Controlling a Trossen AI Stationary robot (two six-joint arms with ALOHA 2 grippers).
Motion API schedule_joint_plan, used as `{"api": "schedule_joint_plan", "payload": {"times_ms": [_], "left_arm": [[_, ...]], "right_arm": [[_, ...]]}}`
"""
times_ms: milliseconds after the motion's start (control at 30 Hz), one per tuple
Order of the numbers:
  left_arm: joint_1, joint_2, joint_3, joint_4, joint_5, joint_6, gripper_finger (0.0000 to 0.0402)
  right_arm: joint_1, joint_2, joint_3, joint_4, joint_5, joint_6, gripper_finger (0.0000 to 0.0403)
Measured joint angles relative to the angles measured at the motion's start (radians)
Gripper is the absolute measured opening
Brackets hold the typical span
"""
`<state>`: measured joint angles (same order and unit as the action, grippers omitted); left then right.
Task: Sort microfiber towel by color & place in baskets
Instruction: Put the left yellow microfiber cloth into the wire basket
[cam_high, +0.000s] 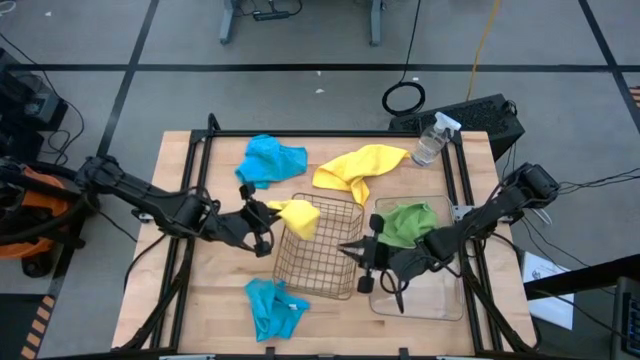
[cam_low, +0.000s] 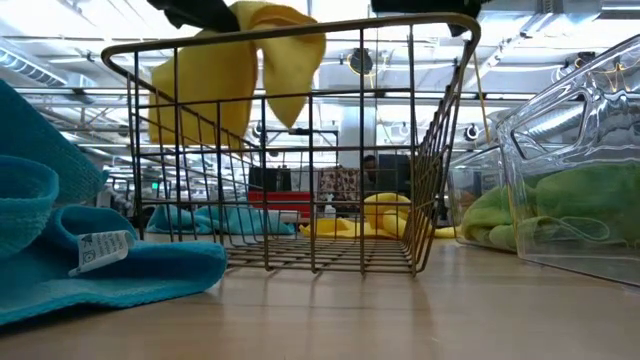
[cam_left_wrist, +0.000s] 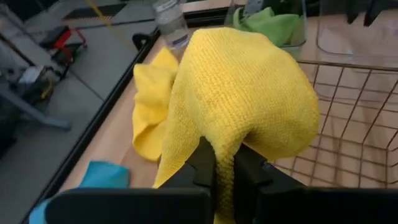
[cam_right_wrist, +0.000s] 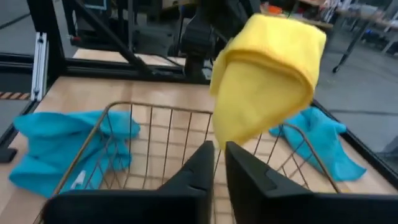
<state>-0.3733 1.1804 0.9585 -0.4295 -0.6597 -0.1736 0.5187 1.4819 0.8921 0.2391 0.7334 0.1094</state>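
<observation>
My left gripper (cam_high: 268, 216) is shut on a small yellow towel (cam_high: 299, 217) that hangs over the left rim of the brown wire basket (cam_high: 320, 250). My right gripper (cam_high: 360, 252) hovers at the basket's right rim, its fingers all but closed (cam_right_wrist: 219, 163). A green towel (cam_high: 408, 222) lies in a clear tub (cam_high: 452, 215). A second clear tub (cam_high: 425, 300) stands in front of it. A larger yellow towel (cam_high: 360, 167) and a blue towel (cam_high: 272, 160) lie flat near the far edge. Another blue towel (cam_high: 275, 308) lies near the front edge. My left gripper pinches a bunched fold of the small yellow towel (cam_left_wrist: 225, 146) between its two fingers, coming roughly level from the table's left. The towel is lifted clear of the table and bulges out beyond the fingertips, drooping across the basket's left rim (cam_low: 240, 80). My right gripper stands at the basket's right rim; whether it touches the wire I cannot tell.
A clear spray bottle (cam_high: 432, 140) stands at the far right corner. A black frame rail (cam_high: 330, 134) borders the table's far side. Bare wood shows between the basket and the front left corner (cam_high: 200, 290).
</observation>
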Motion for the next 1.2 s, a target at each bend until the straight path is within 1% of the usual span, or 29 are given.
{"api": "schedule_joint_plan", "payload": {"times_ms": [133,333,467,533,600,667,767,833,867,900,967,1033,1100,1200], "left_arm": [[0.0,0.029,0.0,0.066,0.027,0.04,0.0025],[0.0,0.066,0.0,0.159,0.08,0.082,0.0025],[0.0,0.089,0.0,0.191,0.094,0.086,0.0025],[0.0,0.097,-0.001,0.216,0.095,0.088,0.0025],[0.0,0.104,-0.001,0.273,0.095,0.111,0.0025],[0.0,0.107,-0.001,0.316,0.105,0.138,0.0025],[0.0,0.107,-0.001,0.334,0.109,0.159,0.0025],[0.0,0.107,-0.001,0.32,0.102,0.164,0.0025],[0.001,0.107,-0.001,0.31,0.093,0.165,0.0025],[0.002,0.107,-0.001,0.301,0.083,0.164,0.0025],[0.009,0.107,-0.001,0.28,0.079,0.161,0.0025],[0.017,0.107,-0.001,0.279,0.077,0.157,0.0025],[0.028,0.107,-0.001,0.293,0.075,0.157,0.0025],[0.043,0.107,-0.001,0.295,0.081,0.156,0.0025]], "right_arm": [[-0.023,0.041,0.0,0.085,0.0,-0.041,0.009],[-0.066,0.081,0.0,0.172,0.002,-0.051,0.0195],[-0.093,0.101,0.0,0.289,-0.003,-0.099,0.0257],[-0.107,0.122,0.0,0.358,-0.029,-0.118,0.0281],[-0.122,0.145,0.0,0.416,-0.071,-0.144,0.0299],[-0.134,0.171,0.0,0.463,-0.082,-0.149,0.0311],[-0.133,0.192,0.0,0.464,-0.079,-0.148,0.032],[-0.109,0.194,0.0,0.44,-0.071,-0.149,0.032],[-0.091,0.191,0.0,0.418,-0.059,-0.156,0.032],[-0.07,0.184,0.0,0.388,-0.022,-0.165,0.032],[-0.031,0.161,0.0,0.315,0.079,-0.19,0.0324],[0.002,0.142,0.0,0.284,0.179,-0.214,0.0333],[0.024,0.129,0.0,0.297,0.252,-0.243,0.0347],[0.036,0.124,0.0,0.365,0.309,-0.282,0.0371]]}}
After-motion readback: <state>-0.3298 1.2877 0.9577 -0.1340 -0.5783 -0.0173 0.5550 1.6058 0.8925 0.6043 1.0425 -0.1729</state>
